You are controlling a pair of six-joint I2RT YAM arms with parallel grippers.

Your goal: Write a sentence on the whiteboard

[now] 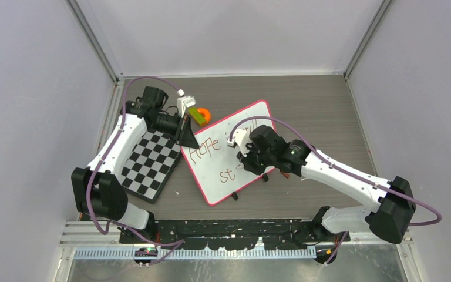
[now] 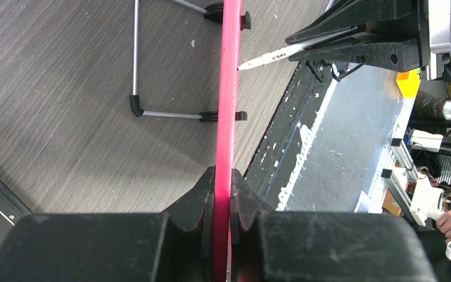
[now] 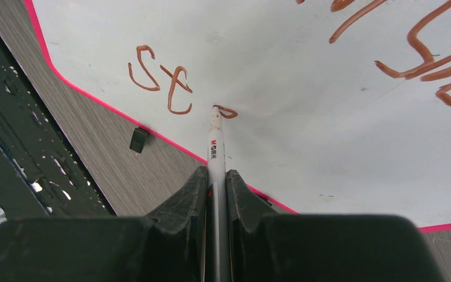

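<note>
1. The white rectangular whiteboard with rounded corners and a thin pink-red rim sits askew in the middle of the table, its long sides running diagonally.
2. Thin reddish-brown handwritten lettering shows "Hope" on the upper line and "st" below it. A small curl of a further letter sits at the pen tip.
3. The right end effector is clamped on a slim white marker, whose tip touches the board just beside "st".
4. The left end effector is closed on the board's pink rim at its left corner.
5. From above, the right arm's wrist covers the board's middle and hides part of the rest of the upper line.
6. Small black clip feet sit on the near edge, and thin grey metal rods reach from them over the table.
7. A black-and-white checkerboard lies just left of the board, under the left arm. A green block and an orange object sit touching by the far-left corner.
8. The dark grey wood-grain table is enclosed by pale plain walls on three sides.
9. Count: one whiteboard, one marker, one checkerboard, two clip feet, two lines begun, two arms.
</note>
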